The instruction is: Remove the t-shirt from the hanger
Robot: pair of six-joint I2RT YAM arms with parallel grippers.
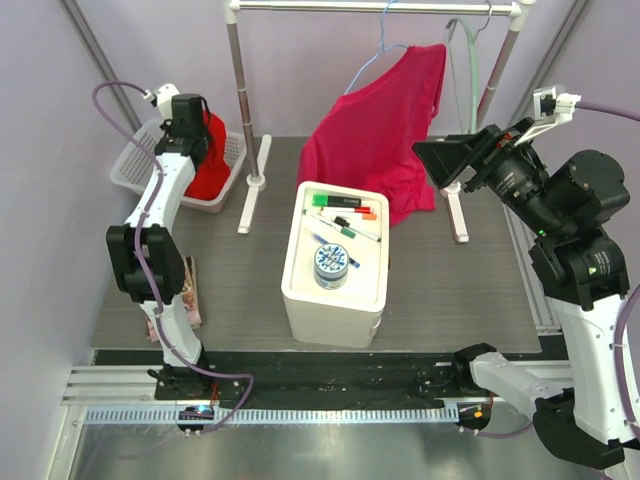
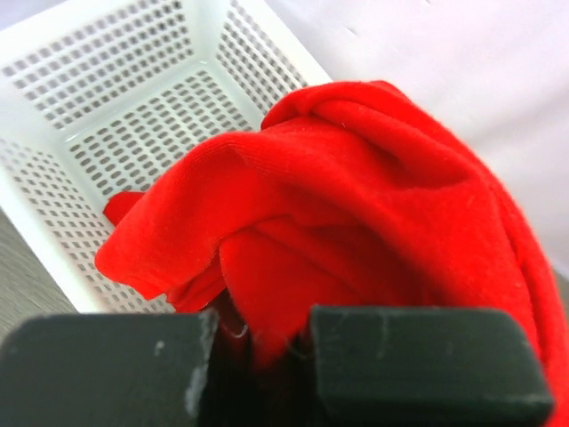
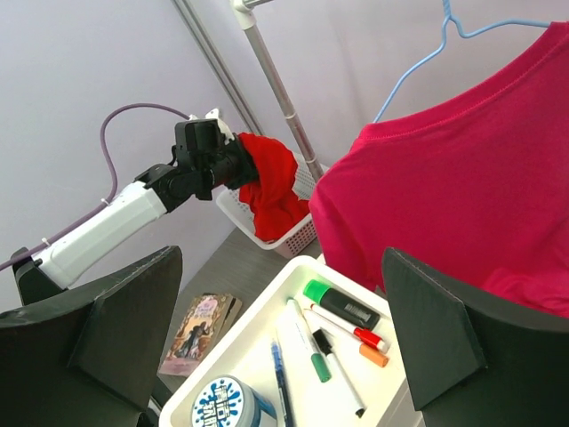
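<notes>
1. Nearest to us, a small printed booklet (image 1: 188, 290) lies flat on the bench (image 1: 450, 290), just beside the left arm's upright link.
2. Mid-bench stands a white tub (image 1: 300, 250). On its top are a handful of markers (image 1: 345, 215) and a round blue-and-white tin (image 1: 331, 265) in front of them.
3. Out on the right, the right end effector (image 1: 475, 152) hangs in the air with its black fingers (image 3: 444, 329) spread wide and nothing between them. It sits just beside the shirt's right edge, and I can't tell whether it touches the fabric.
4. There's the one that matters: the crimson t-shirt (image 1: 375, 140) is on its pale blue hanger (image 3: 418, 76), hooked over the rail (image 1: 370, 8). It hangs skewed, and its lower edge drops just behind the tub.
5. Far left, the left end effector (image 2: 258, 351) is pinched down tight on a bright red garment (image 2: 356, 196). The cloth bunches up from between the fingers and spills over into the white perforated basket (image 2: 116, 71) below.
6. That basket rests at the back left corner of the bench, just left of the rack's upright post (image 1: 240, 100).
</notes>
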